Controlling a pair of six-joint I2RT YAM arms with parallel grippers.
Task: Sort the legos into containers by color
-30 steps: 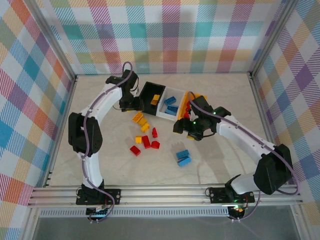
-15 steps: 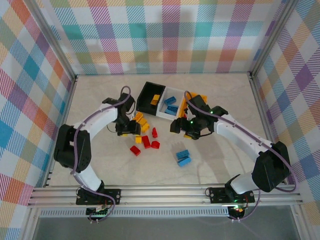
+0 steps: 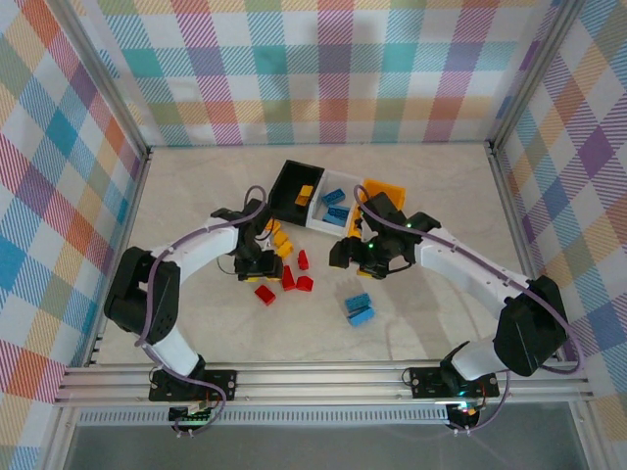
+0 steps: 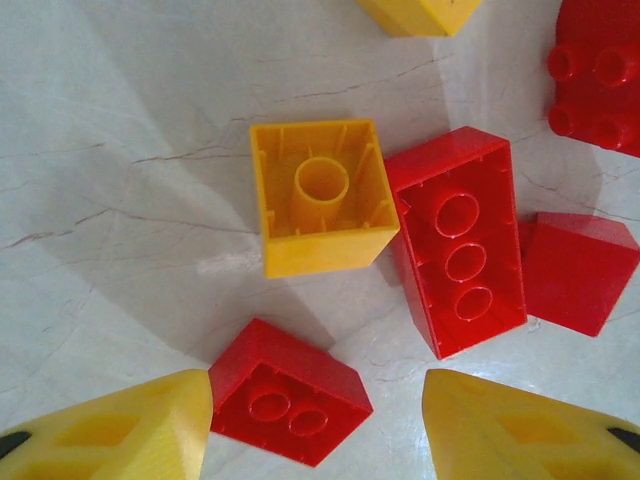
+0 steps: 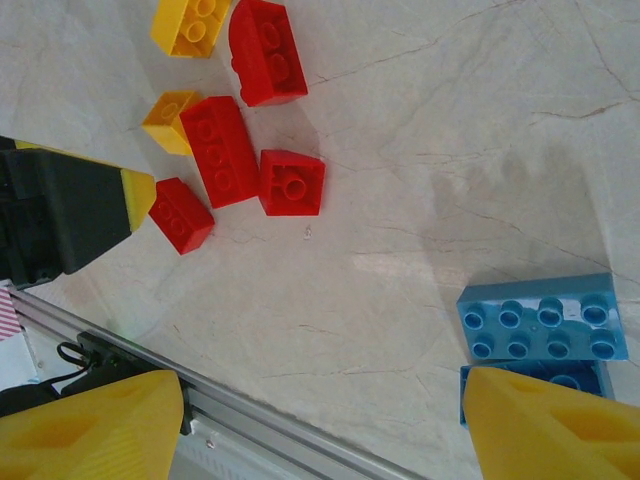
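Observation:
My left gripper [image 3: 257, 268] [image 4: 318, 408] hangs open low over the pile of loose legos. A small red brick [image 4: 288, 405] lies upside down between its yellow fingers [image 4: 120, 430]; the left finger touches it and the right one stands apart. Just beyond lie an upturned yellow brick [image 4: 322, 195] and a long red brick [image 4: 460, 255]. My right gripper [image 3: 355, 257] [image 5: 322, 400] is open over bare table, with two blue bricks [image 5: 545, 318] [image 3: 359, 308] by its right finger. The black bin [image 3: 287, 186], white bin [image 3: 323, 217] and yellow-orange bin [image 3: 384, 188] stand at the back.
More red bricks [image 3: 296, 279] and yellow bricks [image 3: 277, 235] lie between the two grippers. Blue bricks sit in the white bin and a yellow one in the black bin. The metal rail [image 3: 323, 377] runs along the near edge. Checked walls enclose the table.
My left arm has swung from the black bin toward the near side and come down over the red and yellow bricks. The right gripper has drifted slightly left.

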